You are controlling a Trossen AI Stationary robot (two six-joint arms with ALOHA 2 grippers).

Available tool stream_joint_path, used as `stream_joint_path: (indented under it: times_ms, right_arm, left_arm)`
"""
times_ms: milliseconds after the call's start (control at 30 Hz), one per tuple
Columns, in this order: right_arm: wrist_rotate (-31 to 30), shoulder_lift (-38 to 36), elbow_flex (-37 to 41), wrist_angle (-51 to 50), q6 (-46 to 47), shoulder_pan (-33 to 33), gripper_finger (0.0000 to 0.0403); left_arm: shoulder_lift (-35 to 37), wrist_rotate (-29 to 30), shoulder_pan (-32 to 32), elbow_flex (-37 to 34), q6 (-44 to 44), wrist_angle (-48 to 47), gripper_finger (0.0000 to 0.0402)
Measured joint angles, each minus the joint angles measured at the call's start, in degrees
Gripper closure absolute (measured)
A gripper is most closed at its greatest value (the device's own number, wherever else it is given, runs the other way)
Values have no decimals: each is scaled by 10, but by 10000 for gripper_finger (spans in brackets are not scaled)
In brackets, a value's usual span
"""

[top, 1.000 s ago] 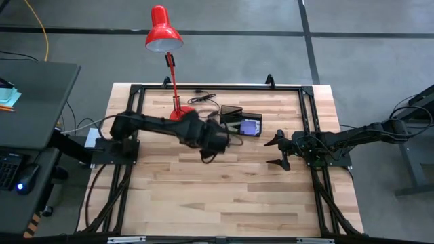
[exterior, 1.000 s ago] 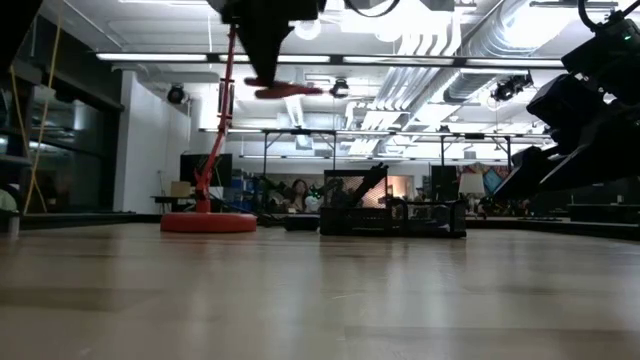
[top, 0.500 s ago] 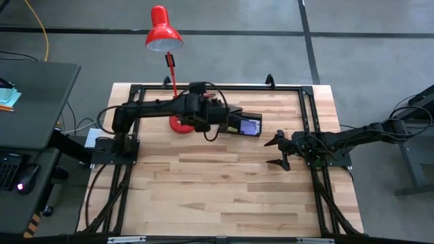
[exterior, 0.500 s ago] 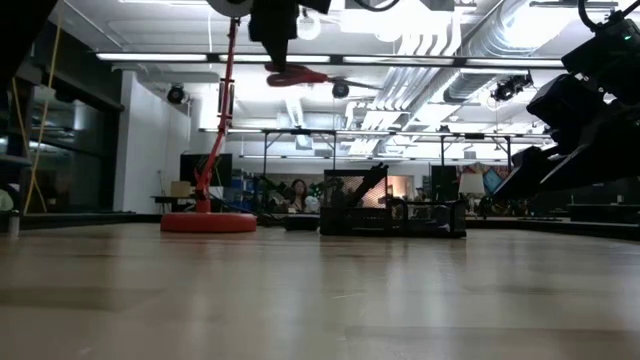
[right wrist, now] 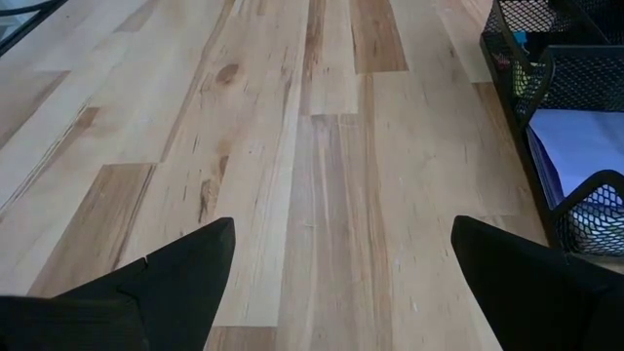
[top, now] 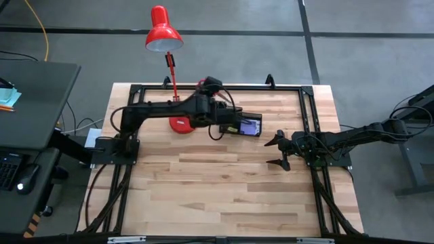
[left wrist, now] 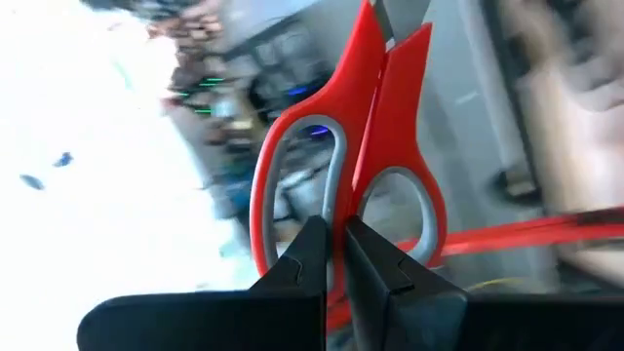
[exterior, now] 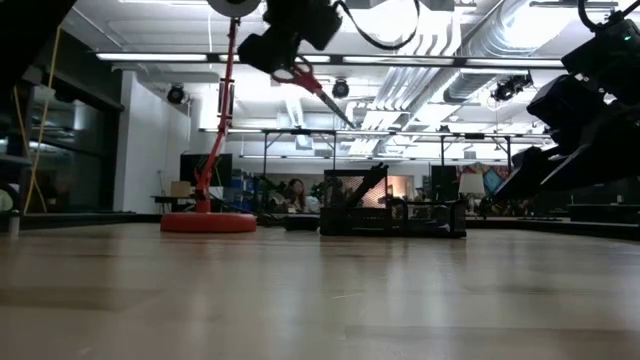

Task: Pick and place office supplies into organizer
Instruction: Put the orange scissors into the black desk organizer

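Left claw (left wrist: 336, 255) is clamped tight on the scissors (left wrist: 363, 146), pinching the red handles right where the two loops meet, blades pointing away from the wrist. From above, that arm stretches across the back of the counter (top: 224, 190), its claw (top: 215, 85) up near the far rail, just beside the lamp (top: 163, 34) pole and close to the organizer (top: 244, 123). In the low view the scissors (exterior: 312, 80) hang high in the air, well clear of the wood, tilted with the blades slanting down toward the organizer (exterior: 390, 212) sitting at the far end. The lamp's round red base (exterior: 208, 222) rests to one side of it, apart. The organizer's black mesh walls (right wrist: 556, 88) show in the right wrist view, with a purple-white pad (right wrist: 585, 146) lying in one compartment; the same pad (top: 251, 126) shows as a purple patch from above. Right claw (top: 279, 150) waits low over the counter on its own side, fingers (right wrist: 185, 268) spread wide, nothing between them, pointed across the table toward the left arm's side with bare planks ahead. A person (exterior: 298, 190) is seated far back in the room.
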State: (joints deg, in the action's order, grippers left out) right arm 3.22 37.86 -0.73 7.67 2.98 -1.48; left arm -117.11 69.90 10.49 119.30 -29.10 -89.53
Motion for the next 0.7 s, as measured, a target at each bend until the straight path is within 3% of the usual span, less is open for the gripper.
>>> stream_joint_path:
  times_ms: [333, 700]
  right_arm:
    - [0, 0, 0, -2, 0, 0, 25]
    - [0, 0, 0, -6, 0, 0, 25]
  left_arm:
    - [-38, 102, -11, 2, -128, 60, 401]
    - [-57, 105, -19, -52, -152, 70, 401]
